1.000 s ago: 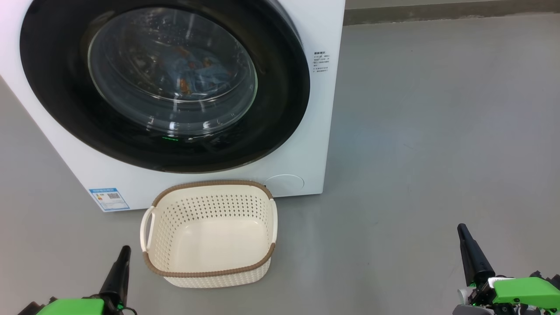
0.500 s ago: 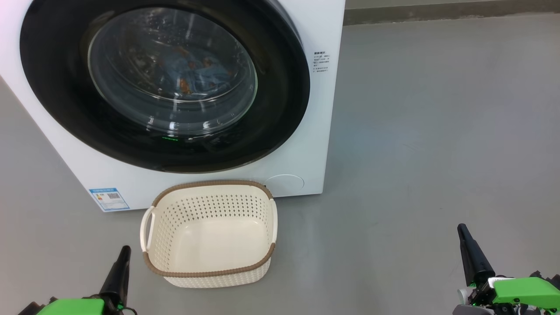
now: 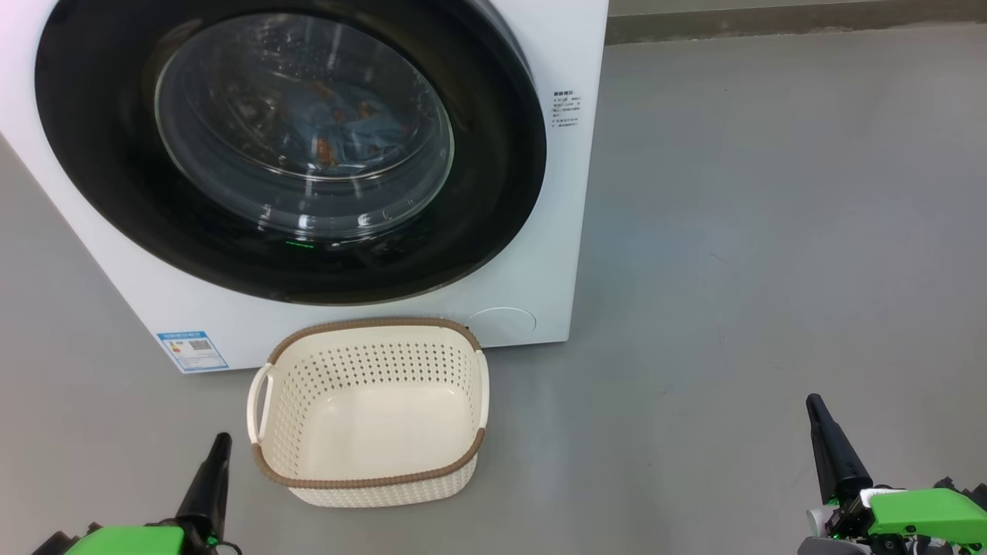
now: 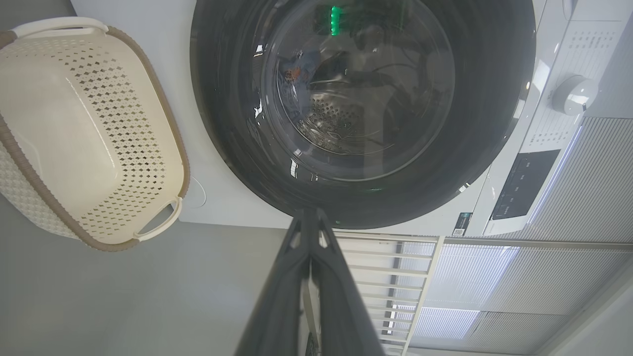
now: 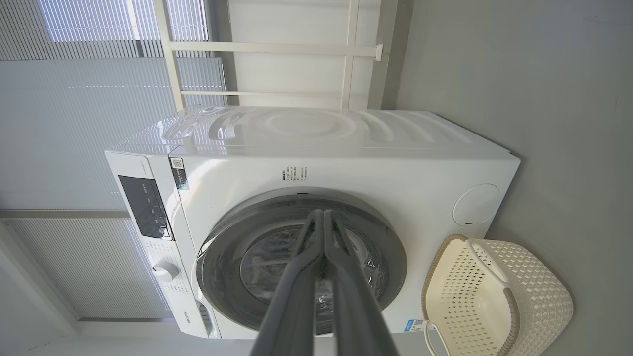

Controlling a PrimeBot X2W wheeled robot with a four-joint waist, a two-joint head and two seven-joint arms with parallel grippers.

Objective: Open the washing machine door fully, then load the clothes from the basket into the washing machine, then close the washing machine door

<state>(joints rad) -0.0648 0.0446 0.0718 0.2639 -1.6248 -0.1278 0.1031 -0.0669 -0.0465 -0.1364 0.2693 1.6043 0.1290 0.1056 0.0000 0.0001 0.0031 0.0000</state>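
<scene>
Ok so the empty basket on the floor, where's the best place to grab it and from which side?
Probably the white loop handle on the left end of the basket, approached from the left and above by the left gripper. The loop stands off the wall, leaving a gap for one finger, and that end is nearest the gripper.

The washer (image 3: 555, 231) stands on the floor (image 3: 732, 270), toward its far left, with the door (image 3: 493, 177) closed across its front. The clothes (image 3: 347, 131) lie inside the washer, behind the door's glass. The basket (image 3: 370, 482) sits on the floor just before the washer, below the door. The left gripper (image 3: 218, 451) is near the basket's near left corner. The right gripper (image 3: 817, 416) is well apart to its right.
</scene>
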